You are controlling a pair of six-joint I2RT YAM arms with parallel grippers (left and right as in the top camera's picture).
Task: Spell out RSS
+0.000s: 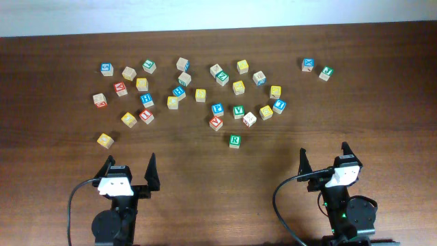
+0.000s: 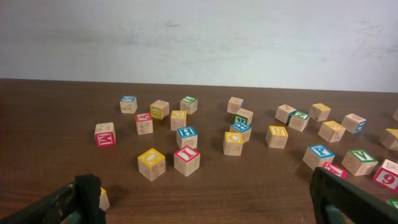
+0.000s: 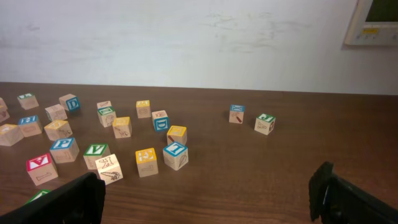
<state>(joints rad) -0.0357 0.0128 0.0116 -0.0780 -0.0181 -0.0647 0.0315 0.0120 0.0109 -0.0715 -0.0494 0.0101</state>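
The R cube (image 1: 235, 141) sits on the table (image 1: 382, 116), in front of all the other cubes. The V cube (image 1: 238, 111) is right behind it. The P cube (image 1: 217, 108) is behind it and a little to the left. Most other cubes lie behind it, and many are off to its left. Way behind it on the right, a far cube (image 1: 308, 64) and its neighbour cube (image 1: 326, 72) sit side by side. A lone cube (image 1: 104, 140) lies far to its left. The left gripper (image 1: 130, 158) is in front of it on the left. The right gripper (image 1: 323, 148) is in front on the right.
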